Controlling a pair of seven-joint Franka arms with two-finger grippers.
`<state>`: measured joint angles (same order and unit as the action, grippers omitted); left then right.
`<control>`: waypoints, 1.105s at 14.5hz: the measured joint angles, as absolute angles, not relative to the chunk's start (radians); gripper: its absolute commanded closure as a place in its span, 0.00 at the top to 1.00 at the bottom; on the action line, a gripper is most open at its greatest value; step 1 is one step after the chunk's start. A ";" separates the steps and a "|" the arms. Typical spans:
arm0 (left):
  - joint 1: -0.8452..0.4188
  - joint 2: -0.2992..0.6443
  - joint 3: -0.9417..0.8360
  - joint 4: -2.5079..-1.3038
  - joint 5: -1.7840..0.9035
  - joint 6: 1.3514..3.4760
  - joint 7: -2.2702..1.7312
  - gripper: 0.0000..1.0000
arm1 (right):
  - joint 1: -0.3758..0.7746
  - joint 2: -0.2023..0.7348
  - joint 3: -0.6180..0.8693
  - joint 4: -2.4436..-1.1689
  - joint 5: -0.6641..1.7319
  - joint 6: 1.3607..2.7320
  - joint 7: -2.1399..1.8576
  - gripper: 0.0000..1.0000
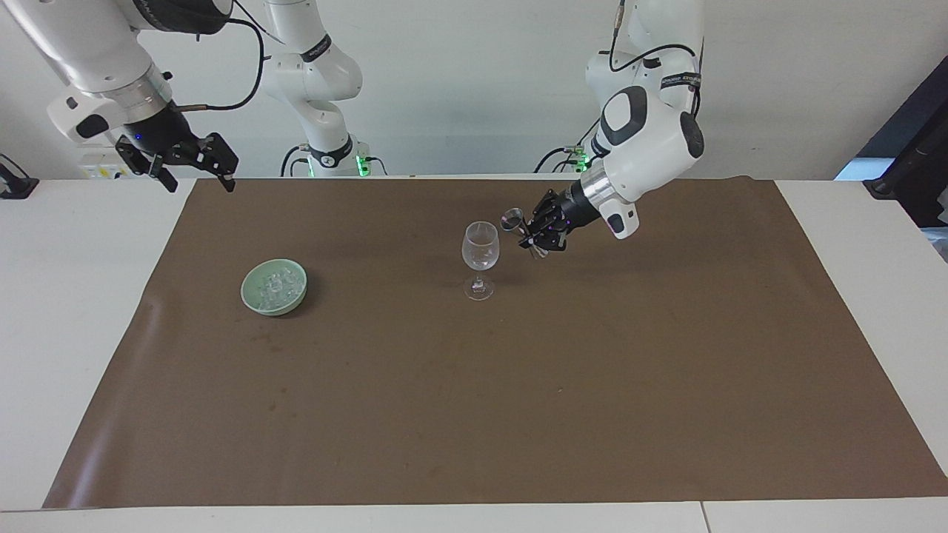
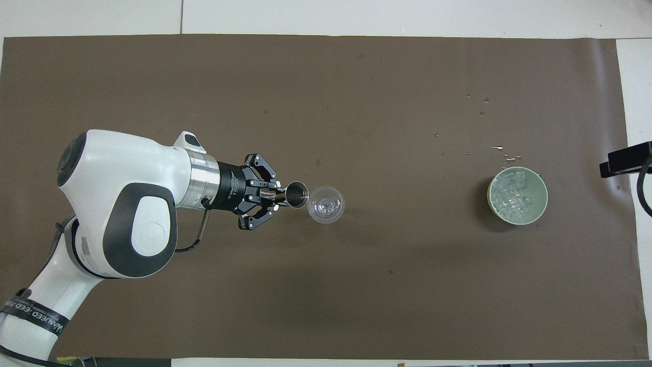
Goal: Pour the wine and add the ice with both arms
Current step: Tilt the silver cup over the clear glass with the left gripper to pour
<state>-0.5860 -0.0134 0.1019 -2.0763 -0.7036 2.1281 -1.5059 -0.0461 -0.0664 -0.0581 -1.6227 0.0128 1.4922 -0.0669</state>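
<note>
The ice [image 1: 275,287] sits as a heap of small clear cubes in a pale green bowl [image 1: 255,300], which stands on the brown mat [image 1: 474,414] toward the right arm's end of the table, well apart from your left gripper [image 1: 535,234] and nearer to your right gripper [image 1: 194,164] than anything else on the mat.

Your left gripper hangs in the air just beside the wine glass [image 1: 481,252], on the side toward the left arm's end of the table. Its fingers are closed narrowly around the waist of a small metal jigger [image 1: 518,229]. You see the jigger tilted, with its open mouth leaning toward the rim of the glass. In the overhead view the mouth of the jigger [image 2: 297,195] lies right against the rim of the glass [image 2: 326,205]; whether the two touch cannot be told. The glass stands upright on its stem near the middle of the mat, and it looks clear inside.

Your right gripper hangs high above the middle of the mat's edge at the right arm's end, well away from the robots' edge of the table. Its fingers are spread wide and hold nothing. The right arm waits there.

A few small wet drops [image 2: 501,150] lie on the mat just beside the bowl, farther from the robots than the bowl.
</note>
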 measured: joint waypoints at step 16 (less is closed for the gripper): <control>-0.747 0.051 0.094 -1.932 -0.117 2.115 -1.884 0.00 | -0.046 -0.066 -0.058 -1.623 0.013 1.492 -0.067 1.00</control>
